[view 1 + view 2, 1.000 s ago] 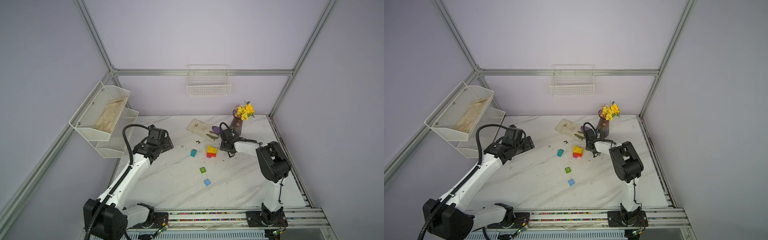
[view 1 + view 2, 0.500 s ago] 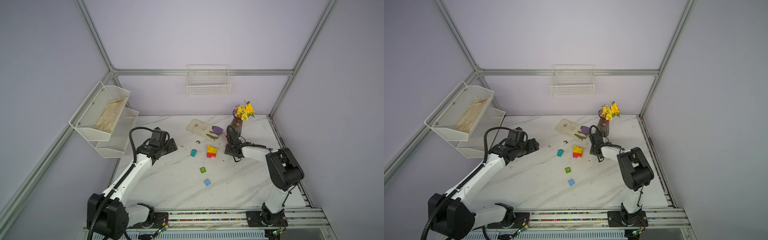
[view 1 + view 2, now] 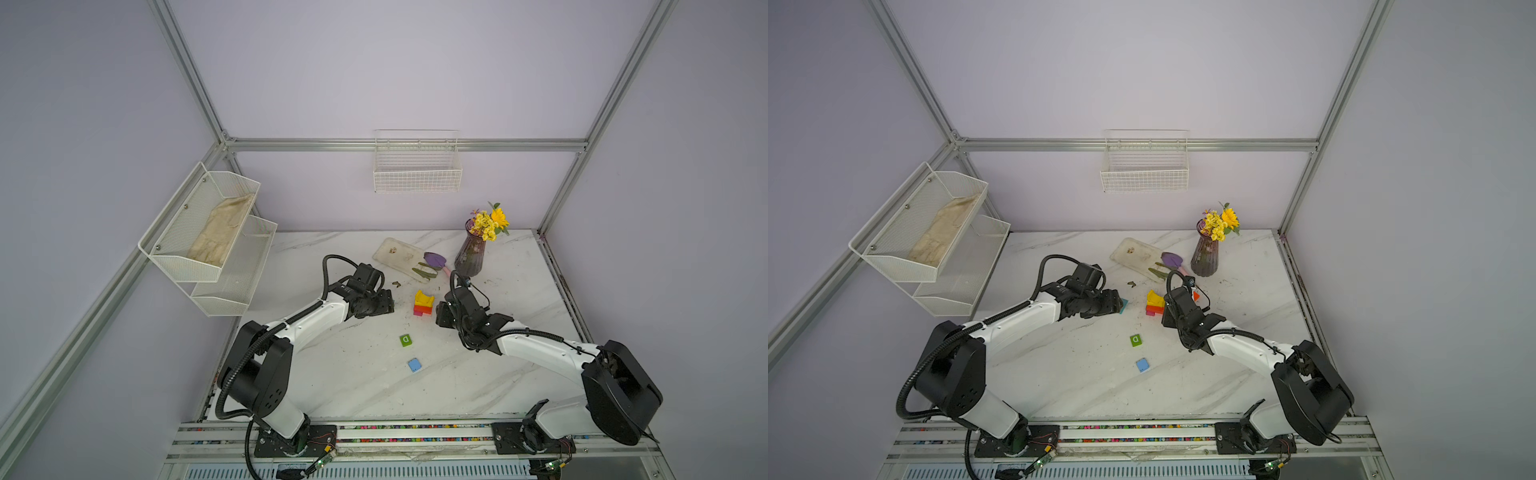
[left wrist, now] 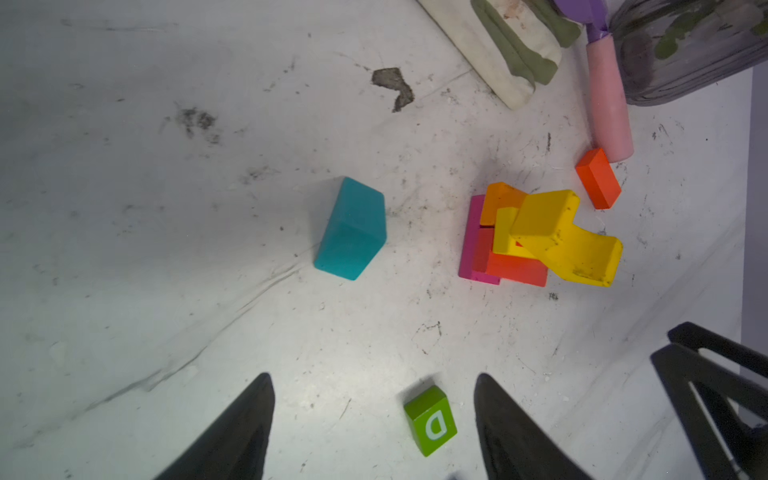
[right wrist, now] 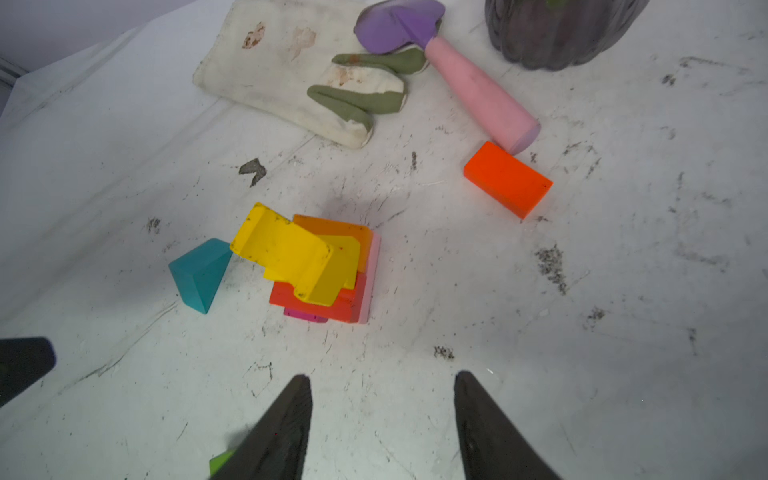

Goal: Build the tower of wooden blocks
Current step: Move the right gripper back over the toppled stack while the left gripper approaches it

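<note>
Two arms: the left arm (image 3: 316, 316) comes in from the near left and the right arm (image 3: 536, 345) from the near right; their tips flank the tower.
Tower (image 3: 423, 305): mid-desk, toward the far side; a low stack, pink at the base, red and orange above, two yellow pieces on top, the uppermost tilted and overhanging.
Left jaws: parted, holding nothing, above the desk (image 3: 353, 374) just left of the tower.
Right jaws: parted, holding nothing, just right of the tower.
Teal block (image 4: 351, 228): lying on the desk left of the tower, apart from it, close to the left jaws.
Orange block (image 5: 507, 178): loose, flat, far-right of the tower, just beside the end of the trowel (image 5: 478, 95) handle.
Green block (image 3: 406, 340): lettered D, nearer than the tower.
Blue block (image 3: 414, 365): nearer still, apart from the green block.
Vase (image 3: 470, 257): upright with flowers, far right of the tower.
Glove (image 3: 401, 257): flat, far of the tower, under the trowel's blade.
</note>
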Available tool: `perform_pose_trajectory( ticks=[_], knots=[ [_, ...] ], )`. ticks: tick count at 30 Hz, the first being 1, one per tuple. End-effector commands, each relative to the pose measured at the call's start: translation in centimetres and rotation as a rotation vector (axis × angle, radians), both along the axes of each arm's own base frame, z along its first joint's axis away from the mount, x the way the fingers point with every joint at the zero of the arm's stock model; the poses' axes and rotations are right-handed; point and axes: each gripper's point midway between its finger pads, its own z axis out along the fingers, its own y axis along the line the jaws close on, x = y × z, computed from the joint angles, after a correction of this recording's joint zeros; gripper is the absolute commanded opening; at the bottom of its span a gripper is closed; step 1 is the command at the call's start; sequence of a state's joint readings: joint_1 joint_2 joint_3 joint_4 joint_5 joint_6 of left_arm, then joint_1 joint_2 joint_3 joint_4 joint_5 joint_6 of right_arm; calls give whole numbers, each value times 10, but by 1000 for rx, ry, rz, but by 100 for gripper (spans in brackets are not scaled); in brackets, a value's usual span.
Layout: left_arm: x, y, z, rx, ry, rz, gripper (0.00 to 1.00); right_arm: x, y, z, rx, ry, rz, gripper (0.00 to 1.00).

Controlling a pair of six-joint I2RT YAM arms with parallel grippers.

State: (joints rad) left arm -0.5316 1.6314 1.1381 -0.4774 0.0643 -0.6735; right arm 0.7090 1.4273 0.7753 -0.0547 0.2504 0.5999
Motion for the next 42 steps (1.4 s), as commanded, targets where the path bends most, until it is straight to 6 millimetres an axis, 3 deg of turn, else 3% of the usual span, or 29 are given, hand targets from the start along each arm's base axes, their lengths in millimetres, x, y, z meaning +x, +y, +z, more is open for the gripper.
perform_pose_trajectory(
  ticks=[1,8,14,29,42],
  knots=[
    [36,-34,61,-101,-147,-10,74,4,13,-1,17,-9,1,55],
    [53,-54,51,-102,-129,-41,73,19,29,-20,-4,36,-2,51],
    [66,-64,50,-105,-130,-65,74,30,30,-24,-33,30,-23,50],
    [81,-75,42,-81,-108,-85,74,45,17,-35,-70,50,-73,47],
    [88,-81,35,-72,-94,-94,74,48,12,-34,-69,48,-85,47]
  ],
)
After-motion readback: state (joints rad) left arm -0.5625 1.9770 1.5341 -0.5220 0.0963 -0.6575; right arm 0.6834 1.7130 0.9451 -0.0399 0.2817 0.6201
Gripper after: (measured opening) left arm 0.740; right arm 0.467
